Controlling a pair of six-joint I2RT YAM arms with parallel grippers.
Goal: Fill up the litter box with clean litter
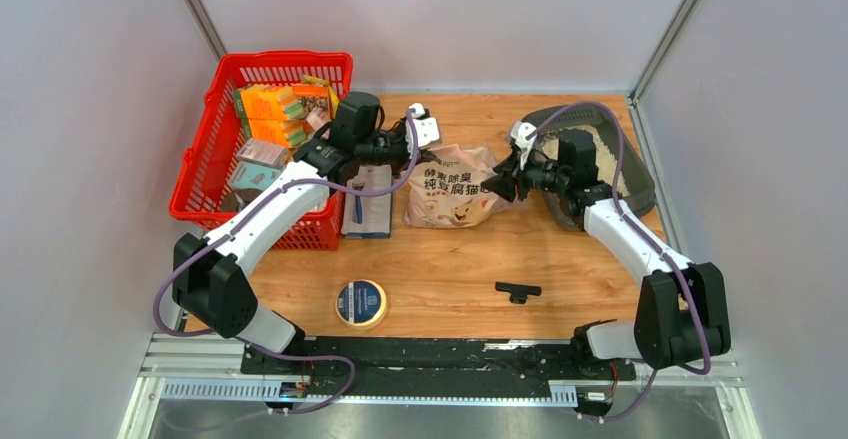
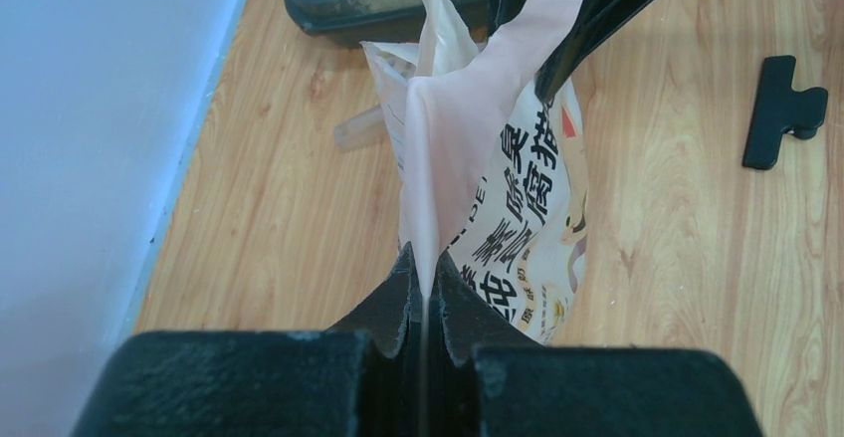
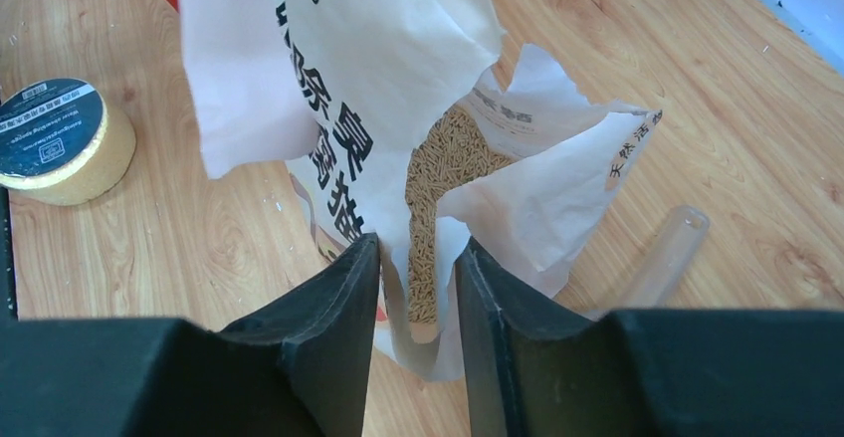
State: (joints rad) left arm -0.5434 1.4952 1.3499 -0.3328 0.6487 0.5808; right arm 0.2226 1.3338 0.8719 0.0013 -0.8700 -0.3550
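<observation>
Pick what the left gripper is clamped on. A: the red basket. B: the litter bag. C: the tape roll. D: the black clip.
B: the left wrist view shows the left gripper shut on a flap of the bag, while the clip lies apart, untouched.

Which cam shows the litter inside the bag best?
Right wrist: the bag gapes open, litter plainly visible inside. Left wrist and top external show only the bag's printed outside; litter they show lies in the litter box.
</observation>
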